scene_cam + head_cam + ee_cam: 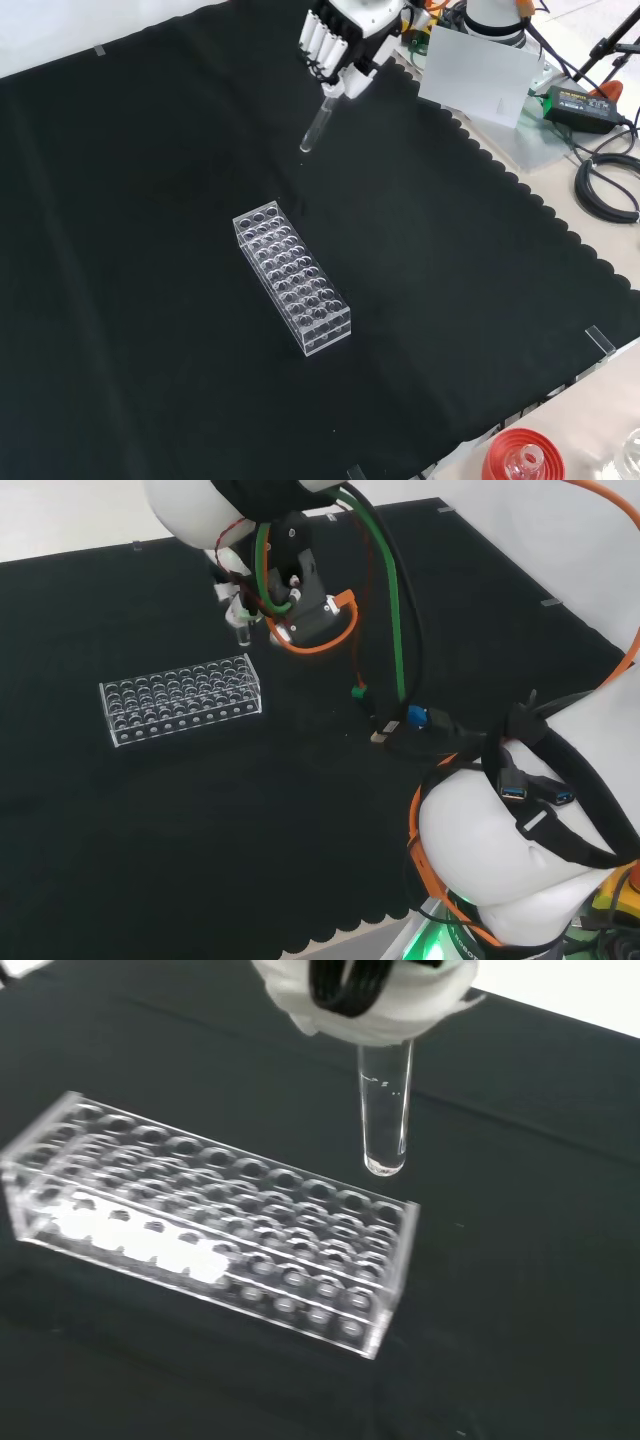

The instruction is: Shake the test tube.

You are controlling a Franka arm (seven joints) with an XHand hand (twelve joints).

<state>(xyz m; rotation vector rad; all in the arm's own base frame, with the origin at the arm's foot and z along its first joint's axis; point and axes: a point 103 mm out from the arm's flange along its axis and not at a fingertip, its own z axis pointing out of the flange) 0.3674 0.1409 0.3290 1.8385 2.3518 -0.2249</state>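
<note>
bench with black cloth, one rack sitting on it

The black cloth (150, 300) covers pretty much the whole bench and has a scalloped edge along the right side in the front view. A clear plastic test tube rack (292, 279) lies flat near the middle of it, rows of round holes facing up. In the front view's bottom right corner, off the cloth on the bare bench top (600, 420), there's a red ribbed ring stand (520, 458) with something clear on it
</note>
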